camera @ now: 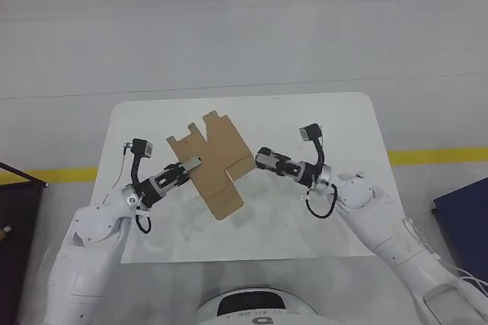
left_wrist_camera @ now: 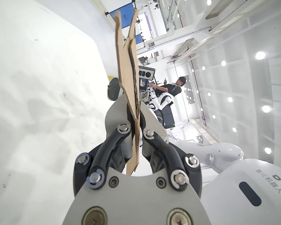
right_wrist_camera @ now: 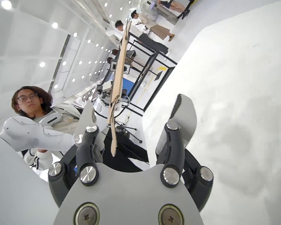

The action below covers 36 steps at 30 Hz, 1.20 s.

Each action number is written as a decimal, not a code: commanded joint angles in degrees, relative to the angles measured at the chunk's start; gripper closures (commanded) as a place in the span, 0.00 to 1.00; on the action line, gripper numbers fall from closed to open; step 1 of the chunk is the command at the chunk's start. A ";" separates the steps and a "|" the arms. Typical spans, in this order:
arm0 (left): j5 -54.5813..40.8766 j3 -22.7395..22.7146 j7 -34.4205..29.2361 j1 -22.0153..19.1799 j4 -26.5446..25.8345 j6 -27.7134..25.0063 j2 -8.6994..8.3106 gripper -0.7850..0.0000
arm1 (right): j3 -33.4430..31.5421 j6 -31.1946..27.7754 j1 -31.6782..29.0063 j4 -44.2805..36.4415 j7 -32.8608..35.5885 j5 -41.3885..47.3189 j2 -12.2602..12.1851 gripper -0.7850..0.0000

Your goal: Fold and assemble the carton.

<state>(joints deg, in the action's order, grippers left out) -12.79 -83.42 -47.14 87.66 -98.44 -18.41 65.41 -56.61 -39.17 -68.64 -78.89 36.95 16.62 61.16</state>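
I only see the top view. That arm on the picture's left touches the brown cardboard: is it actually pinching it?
Observer: Yes. The left wrist view shows the left gripper shut on the carton at its edge.
Operator: And the other arm?
Observer: The right wrist view shows the right gripper open, the carton's edge between its fingers.
Operator: Is it one sheet?
Observer: The left wrist view shows two layers, parting at the far end.

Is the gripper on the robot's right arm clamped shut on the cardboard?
No: in the right wrist view the right gripper is open, its jaws wide apart, with the carton standing edge-on between them.
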 commanded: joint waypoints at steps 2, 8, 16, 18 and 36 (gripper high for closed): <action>1.56 0.02 0.57 -0.12 -0.52 -0.28 -0.11 1.00 | 1.06 -0.04 0.43 -0.37 1.25 1.06 0.38 0.44; 2.96 0.77 1.98 -0.38 -1.26 -0.58 -0.18 1.00 | 2.61 0.42 1.16 0.19 2.60 1.72 1.04 0.51; 3.64 0.99 2.43 -0.05 -1.27 -1.54 -0.40 1.00 | 3.35 0.12 1.48 1.19 4.38 3.99 1.63 0.64; 3.65 1.00 2.44 0.06 -1.31 -1.67 -0.47 1.00 | 3.46 0.09 1.54 1.27 4.55 3.98 1.75 0.75; -6.46 -5.30 3.12 5.43 1.78 -1.83 -1.37 0.00 | 1.08 -0.70 2.57 6.07 10.61 8.57 1.81 1.00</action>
<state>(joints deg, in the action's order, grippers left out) -18.53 -88.26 -43.85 92.72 -96.92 -20.51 64.10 -55.18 -39.81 -66.05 -73.13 47.33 24.84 63.03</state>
